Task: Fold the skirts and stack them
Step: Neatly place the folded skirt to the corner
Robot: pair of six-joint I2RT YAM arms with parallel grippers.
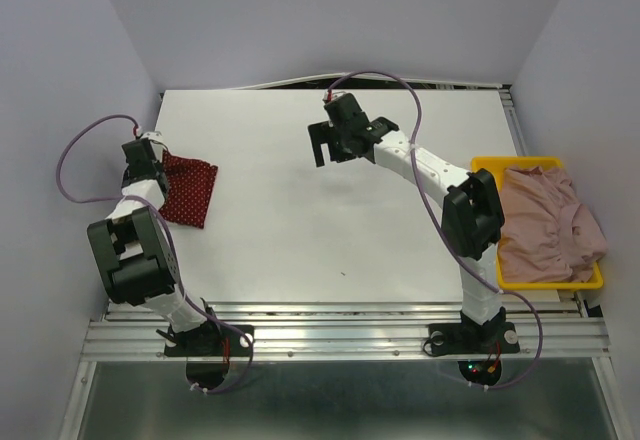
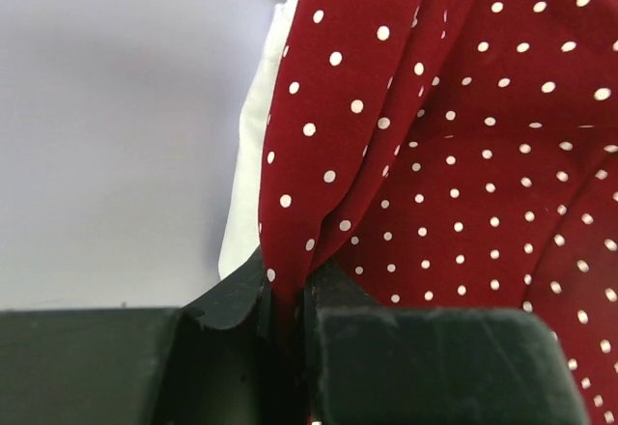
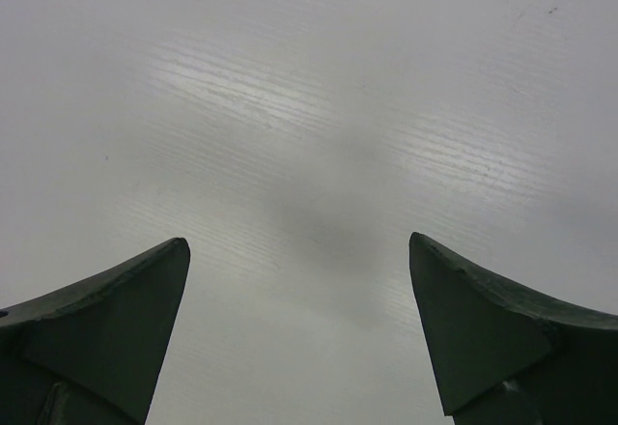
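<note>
The dark red polka-dot skirt [image 1: 190, 190] lies folded small at the table's left edge. My left gripper [image 1: 150, 163] is at its far-left corner, shut on a pinch of the red cloth [image 2: 319, 155], with the cloth caught between my left gripper's [image 2: 287, 295] jaws. The dusty pink ruffled skirt [image 1: 545, 225] lies crumpled in the yellow tray [image 1: 487, 163] at the right. My right gripper [image 1: 335, 145] hangs open over the bare middle-back of the table, and my right gripper [image 3: 299, 251] holds nothing between its fingers [image 3: 116, 309].
The white table [image 1: 330, 220] spans the view; a metal rail [image 1: 350, 335] runs along its near edge by both arm bases. A purple cable [image 1: 85, 145] loops off the left arm past the table's left edge. Pale walls close in the back and sides.
</note>
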